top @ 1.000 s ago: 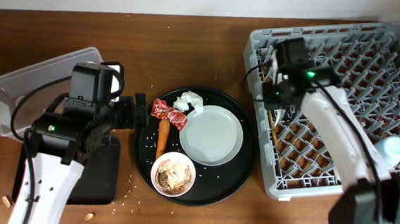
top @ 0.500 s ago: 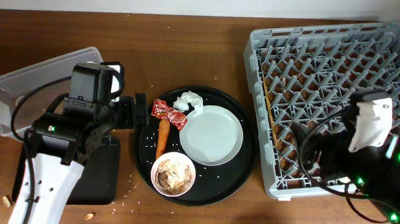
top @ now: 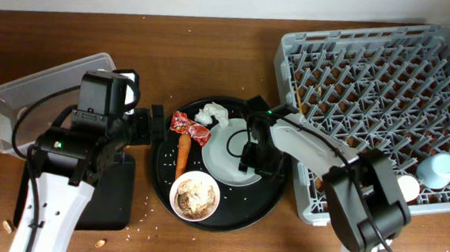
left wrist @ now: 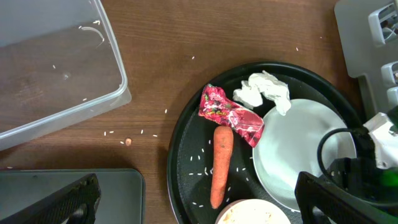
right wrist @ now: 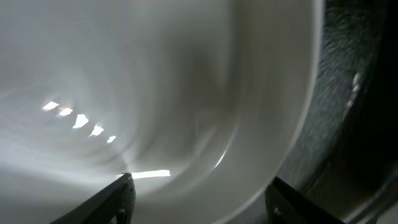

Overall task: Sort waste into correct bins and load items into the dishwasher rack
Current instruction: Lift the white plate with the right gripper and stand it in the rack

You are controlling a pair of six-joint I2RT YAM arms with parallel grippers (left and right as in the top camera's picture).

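My right hand (top: 249,155) hangs over the plate (top: 225,148) on the round tray (top: 272,194). To its left lie the tissue (top: 212,113), wrapper (top: 187,126) and carrot (top: 182,156), with the bowl (top: 195,195) left and nearer me. The rack (top: 370,88) stands on the surface (top: 214,54) to the hand's right.

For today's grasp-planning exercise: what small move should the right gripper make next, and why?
Probably close the right gripper on the plate: its wrist view shows open fingers straddling the plate's rim, so gripping looks due before lifting toward the dishwasher rack.
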